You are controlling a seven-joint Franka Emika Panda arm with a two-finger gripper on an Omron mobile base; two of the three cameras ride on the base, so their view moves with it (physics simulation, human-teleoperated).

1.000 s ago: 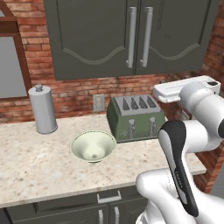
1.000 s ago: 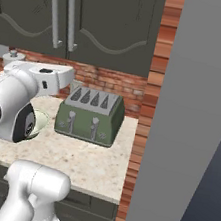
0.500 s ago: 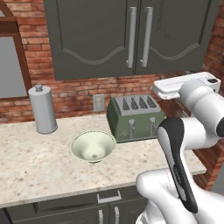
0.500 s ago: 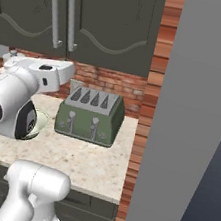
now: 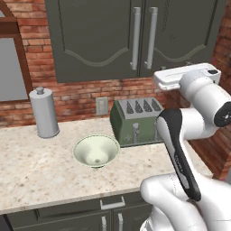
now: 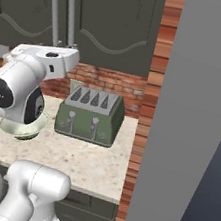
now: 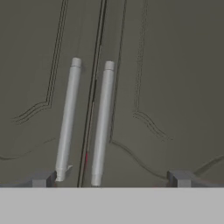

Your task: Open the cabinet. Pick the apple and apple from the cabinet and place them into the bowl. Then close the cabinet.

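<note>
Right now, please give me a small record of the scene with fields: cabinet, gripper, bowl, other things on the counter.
cabinet: large dark grey wall cabinet, both doors shut, two vertical silver bar handles side by side
gripper: open, facing the handles, not touching them
bowl: wide pale cream-green bowl, empty, on the speckled counter
toaster: green, four slots, right of the bowl
canister: grey cylinder, left of the bowl, near the wall
apples: hidden

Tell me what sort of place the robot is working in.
A kitchen, rendered rather than real. A dark wall cabinet with closed doors hangs on a brick wall above a speckled stone counter, which holds a green toaster, a bowl and a grey canister.
</note>
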